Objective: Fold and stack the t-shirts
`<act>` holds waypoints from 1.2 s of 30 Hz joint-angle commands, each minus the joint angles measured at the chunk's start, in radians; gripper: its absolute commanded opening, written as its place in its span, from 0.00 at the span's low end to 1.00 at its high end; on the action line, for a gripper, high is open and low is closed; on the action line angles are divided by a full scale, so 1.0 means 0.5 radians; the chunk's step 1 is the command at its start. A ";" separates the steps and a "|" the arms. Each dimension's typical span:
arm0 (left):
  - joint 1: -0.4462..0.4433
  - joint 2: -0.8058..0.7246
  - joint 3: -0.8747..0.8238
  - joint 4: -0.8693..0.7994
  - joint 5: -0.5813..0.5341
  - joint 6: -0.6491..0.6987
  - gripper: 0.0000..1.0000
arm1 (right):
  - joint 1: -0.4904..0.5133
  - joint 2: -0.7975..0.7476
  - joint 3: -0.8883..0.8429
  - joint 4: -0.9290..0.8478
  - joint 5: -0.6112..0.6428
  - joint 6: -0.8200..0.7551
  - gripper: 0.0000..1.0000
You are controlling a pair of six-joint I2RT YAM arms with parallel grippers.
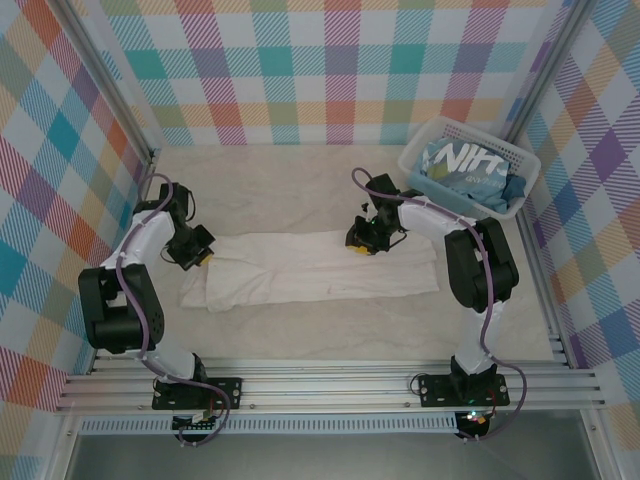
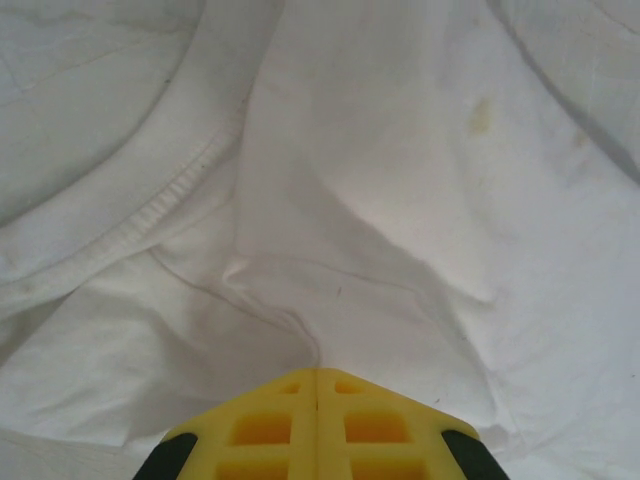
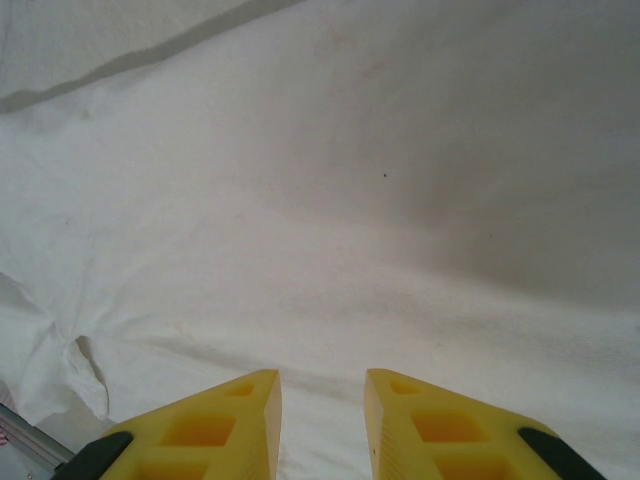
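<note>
Wrinkled cream-white t-shirt (image 1: 320, 268), folded lengthwise

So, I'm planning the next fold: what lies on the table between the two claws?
The cream-white t-shirt, spread flat from the left claw across to the right claw, as the top view shows.

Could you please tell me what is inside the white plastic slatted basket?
The white plastic slatted basket holds a crumpled light blue t-shirt with white lettering; anything beneath it is covered.
</note>
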 commanded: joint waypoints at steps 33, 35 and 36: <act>0.063 0.801 0.718 -0.217 -0.274 0.239 0.01 | 0.015 -0.007 0.006 -0.012 0.004 -0.013 0.28; 0.058 0.835 0.747 -0.254 -0.352 0.245 0.12 | 0.015 -0.029 -0.010 -0.005 0.037 -0.012 0.28; 0.055 0.816 0.747 -0.255 -0.393 0.241 0.19 | 0.015 -0.044 -0.019 -0.002 0.056 -0.010 0.28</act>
